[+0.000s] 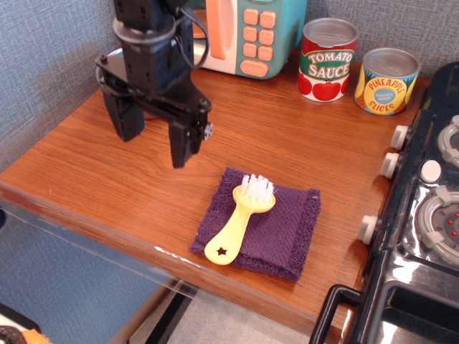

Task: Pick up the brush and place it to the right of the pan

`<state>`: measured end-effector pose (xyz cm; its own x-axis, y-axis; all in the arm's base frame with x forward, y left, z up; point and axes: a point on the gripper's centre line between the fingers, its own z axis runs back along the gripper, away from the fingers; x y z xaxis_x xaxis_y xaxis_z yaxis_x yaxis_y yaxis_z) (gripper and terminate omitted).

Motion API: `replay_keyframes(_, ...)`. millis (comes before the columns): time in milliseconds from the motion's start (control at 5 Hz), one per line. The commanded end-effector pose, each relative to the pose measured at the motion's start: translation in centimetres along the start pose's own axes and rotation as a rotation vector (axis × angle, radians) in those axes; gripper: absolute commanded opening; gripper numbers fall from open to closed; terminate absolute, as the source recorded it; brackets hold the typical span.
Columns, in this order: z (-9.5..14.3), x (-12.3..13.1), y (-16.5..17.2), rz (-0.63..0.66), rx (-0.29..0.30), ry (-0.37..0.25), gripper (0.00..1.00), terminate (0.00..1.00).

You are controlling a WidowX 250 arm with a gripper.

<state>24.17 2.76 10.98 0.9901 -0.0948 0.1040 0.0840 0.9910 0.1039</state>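
Observation:
The yellow brush (pixel 239 219) lies on a purple cloth (pixel 269 226) near the table's front edge, white bristles pointing away, star-marked handle end toward the front. My gripper (pixel 153 140) is open and empty, hanging above the wood to the left of the cloth, fingers (pixel 181 142) pointing down. The arm stands in front of the silver pan, which is almost wholly hidden behind it at the back left.
A toy microwave (pixel 244 32) stands at the back. A tomato sauce can (pixel 328 60) and a pineapple can (pixel 386 81) stand at the back right. A black toy stove (pixel 427 215) fills the right side. The table's front edge (pixel 107 226) runs diagonally.

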Motion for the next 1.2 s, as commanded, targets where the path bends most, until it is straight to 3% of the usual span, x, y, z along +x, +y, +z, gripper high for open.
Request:
replay_keyframes(0,0.4,0.3,-3.7,-0.048,-0.012,-0.030,1.00,0.00)
replay_keyframes(400,-1.1,0.7,-6.2,-0.071,-0.015,0.006,1.00,0.00)
replay_keyframes(1000,-4.6,2.8,-5.3,0.031,0.006,0.082,1.00,0.00)
